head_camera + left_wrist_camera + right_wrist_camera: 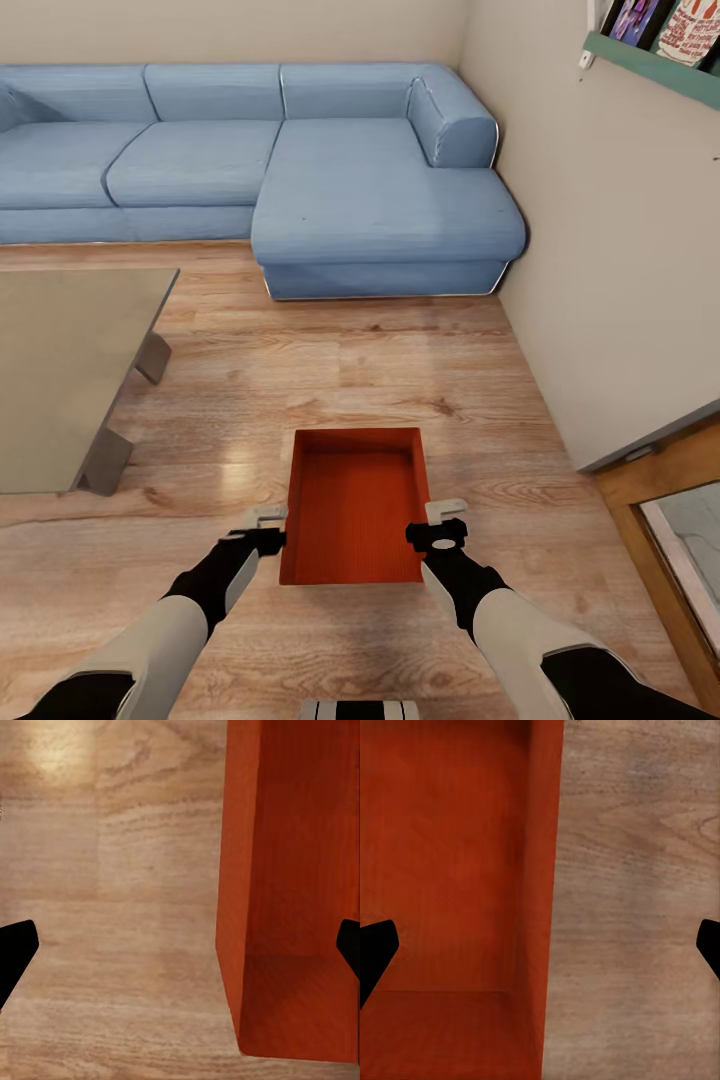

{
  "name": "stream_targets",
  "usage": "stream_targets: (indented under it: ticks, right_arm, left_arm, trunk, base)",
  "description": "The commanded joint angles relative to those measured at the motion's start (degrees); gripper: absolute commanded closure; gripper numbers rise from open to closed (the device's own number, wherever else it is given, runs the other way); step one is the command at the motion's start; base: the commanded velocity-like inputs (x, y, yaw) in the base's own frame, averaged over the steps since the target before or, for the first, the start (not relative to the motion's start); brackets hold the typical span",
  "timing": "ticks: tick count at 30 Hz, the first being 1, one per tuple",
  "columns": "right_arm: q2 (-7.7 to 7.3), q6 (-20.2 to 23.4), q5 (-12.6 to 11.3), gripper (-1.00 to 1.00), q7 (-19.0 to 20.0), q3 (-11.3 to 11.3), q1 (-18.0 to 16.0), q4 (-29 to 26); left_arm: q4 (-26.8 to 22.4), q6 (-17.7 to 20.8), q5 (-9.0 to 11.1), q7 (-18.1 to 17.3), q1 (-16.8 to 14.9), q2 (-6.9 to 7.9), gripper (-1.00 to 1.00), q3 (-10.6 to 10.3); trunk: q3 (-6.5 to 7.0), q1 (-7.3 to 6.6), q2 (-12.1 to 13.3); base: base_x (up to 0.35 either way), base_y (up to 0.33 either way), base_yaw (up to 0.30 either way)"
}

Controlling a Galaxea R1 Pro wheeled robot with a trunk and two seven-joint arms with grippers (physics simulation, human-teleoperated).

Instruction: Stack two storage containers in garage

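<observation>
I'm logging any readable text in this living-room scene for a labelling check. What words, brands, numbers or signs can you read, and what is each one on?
No text can be read.
Framed pictures on the green wall shelf: colourful prints with marks that may be lettering, too small and blurred to read.
Red-orange storage container, blue sofa, grey-tan table, left hand and right hand: no label or marking visible.

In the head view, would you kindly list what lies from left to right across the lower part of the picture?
Left end effector → storage container → right end effector → wooden door frame.
</observation>
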Motion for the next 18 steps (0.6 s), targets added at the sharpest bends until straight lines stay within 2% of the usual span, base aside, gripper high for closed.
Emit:
stream_targets:
  ticks: [1,6,13,18]
  right_arm:
    - [0.00,0.27,0.51,-1.00,-0.31,0.22,-0.02,0.01]
    - [0.00,0.41,0.51,-1.00,-0.35,0.17,-0.02,0.08]
    - [0.00,0.40,0.40,-1.00,-0.40,-0.06,-0.02,0.18]
    - [0.00,0.55,0.28,-1.00,-0.28,-0.21,-0.02,0.66]
  left_arm:
    - [-0.07,-0.75,0.01,0.13,0.00,-0.12,-1.00,0.10]
    - [0.04,-2.37,-0.04,0.13,0.00,-0.57,-1.00,-0.13]
    - [0.73,-2.40,-0.59,0.58,0.00,-2.93,-1.00,-0.28]
    - [0.97,-2.20,-0.29,0.67,0.00,-3.36,-1.00,-0.36]
  trunk:
    - [-0.03,0.00,-0.01]
    - [-0.03,0.00,-0.01]
    - [-0.03,0.00,-0.01]
    - [-0.03,0.00,-0.01]
  base:
    - [0.000,0.000,0.000]
    - [0.000,0.000,0.000]
    - [0.000,0.000,0.000]
    - [0.000,0.000,0.000]
